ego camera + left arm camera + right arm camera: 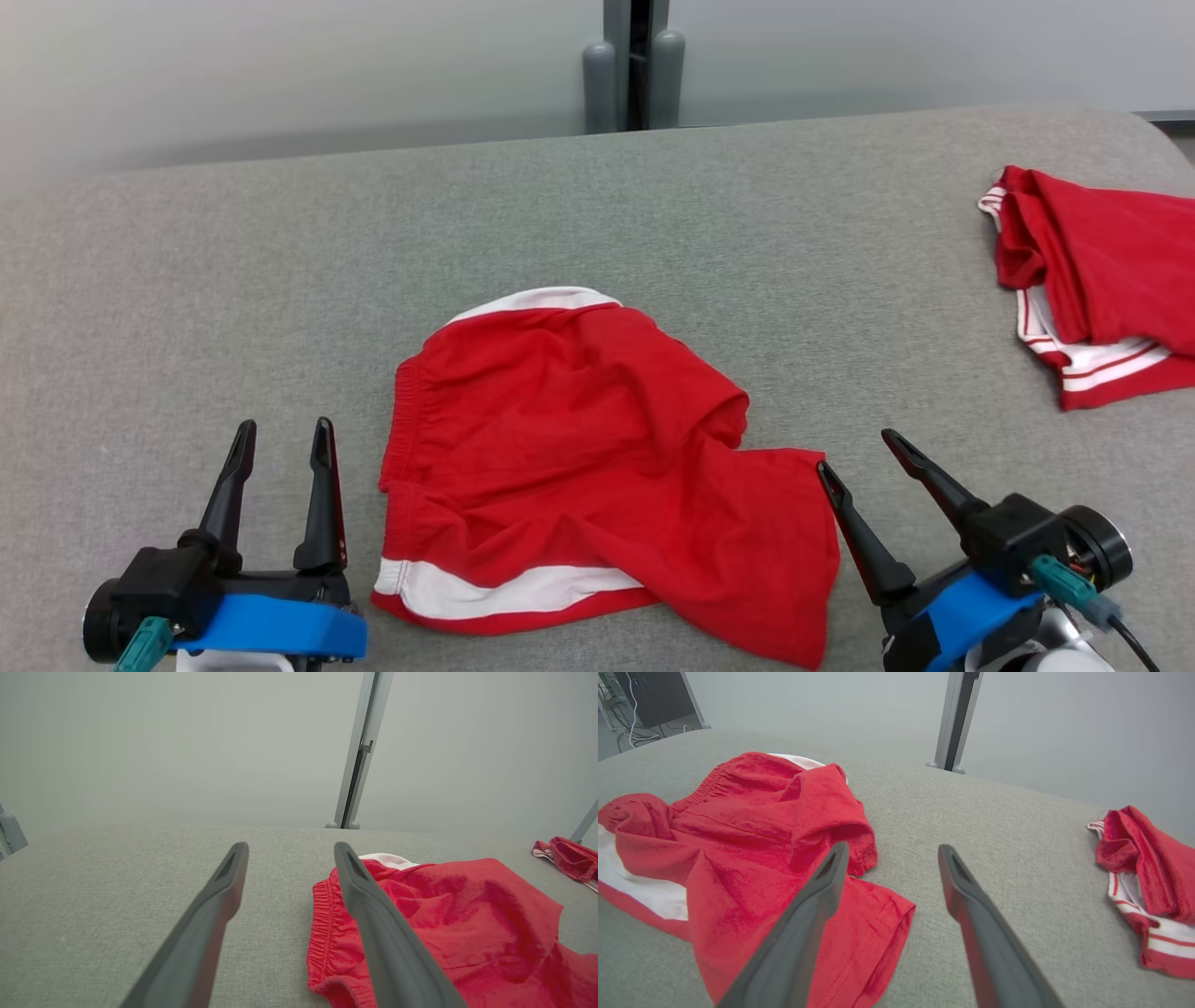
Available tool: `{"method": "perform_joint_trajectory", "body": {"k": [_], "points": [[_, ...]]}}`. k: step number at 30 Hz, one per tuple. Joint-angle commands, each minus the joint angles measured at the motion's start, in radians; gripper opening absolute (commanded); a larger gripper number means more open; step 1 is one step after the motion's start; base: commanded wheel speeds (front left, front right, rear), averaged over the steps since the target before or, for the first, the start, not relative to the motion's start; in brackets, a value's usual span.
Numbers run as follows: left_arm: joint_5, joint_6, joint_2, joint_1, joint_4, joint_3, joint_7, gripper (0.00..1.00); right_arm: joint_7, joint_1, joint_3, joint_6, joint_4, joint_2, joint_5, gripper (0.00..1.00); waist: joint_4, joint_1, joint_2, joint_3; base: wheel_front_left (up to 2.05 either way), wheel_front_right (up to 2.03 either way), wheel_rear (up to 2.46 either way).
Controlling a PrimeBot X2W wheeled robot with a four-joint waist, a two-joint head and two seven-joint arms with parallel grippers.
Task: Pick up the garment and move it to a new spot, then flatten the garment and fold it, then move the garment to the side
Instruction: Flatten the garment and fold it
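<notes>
While both my grippers hover above the grey woven fabric surface [280,280], the rumpled red shorts with white trim and a gathered elastic waistband [579,448] lie between them, flat on that surface and held by neither.

My left gripper [285,425] has its two dark fingers spread apart with nothing between them. The waistband sits just beside its inner finger. My right gripper [854,448] also stands with its fingers apart and empty, and its inner finger is close to the hem of one leg; I cannot tell whether they touch.

The cloth is creased all over. One leg is folded back on itself into a raised hump ahead of my right gripper. A broad white band shows along the near hem, closer to my left gripper, and a white strip peeks out at the far edge.

The long axis runs across from one gripper to the other, waistband toward my left, leg hem toward my right.

Bare grey fabric stretches ahead of my left gripper and to its outer side, out to the far edge, where a grey upright post [635,65] stands against a pale wall. Well out beyond my right gripper, a second crumpled red garment with white stripes [1102,280] lies near the rounded corner, with open surface between.
</notes>
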Motion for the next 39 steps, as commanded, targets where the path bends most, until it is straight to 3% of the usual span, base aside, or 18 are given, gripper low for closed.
{"method": "perform_joint_trajectory", "body": {"k": [1,17,18,20,30,39], "points": [[0.000,0.001,0.003,-0.011,-0.002,0.000,-0.004,1.00,0.005,-0.016,0.000,0.000,0.020,-0.002,-0.007,1.00,0.009,0.0000,0.0000,0.008,0.00,0.00,0.00],[-0.010,0.003,0.003,-0.051,-0.005,-0.017,-0.004,1.00,-0.072,-0.141,0.042,0.000,0.384,0.039,0.003,1.00,0.075,0.0000,0.0000,0.075,0.00,0.00,0.00],[-0.010,0.003,0.003,-0.052,-0.005,-0.016,-0.004,1.00,-0.073,-0.146,0.044,0.000,0.402,0.042,0.002,0.84,0.075,0.0000,0.0000,0.076,0.00,0.00,0.00],[-0.009,0.003,0.003,-0.053,-0.005,-0.014,-0.004,1.00,-0.084,-0.159,0.052,0.000,0.429,0.045,0.003,0.00,0.075,0.0000,0.0000,0.078,0.00,0.00,0.00],[-0.013,0.006,0.003,-0.058,-0.001,-0.021,-0.004,1.00,-0.191,-0.238,-0.005,-0.001,0.443,0.050,-0.008,0.00,0.072,0.0000,0.0000,0.074,0.00,0.00,0.00],[-0.017,0.002,0.003,-0.077,0.003,-0.027,-0.004,1.00,-0.166,-0.428,-0.071,-0.001,0.530,0.029,-0.005,0.00,0.094,0.0000,0.0000,0.089,0.00,0.00,0.00]]}}
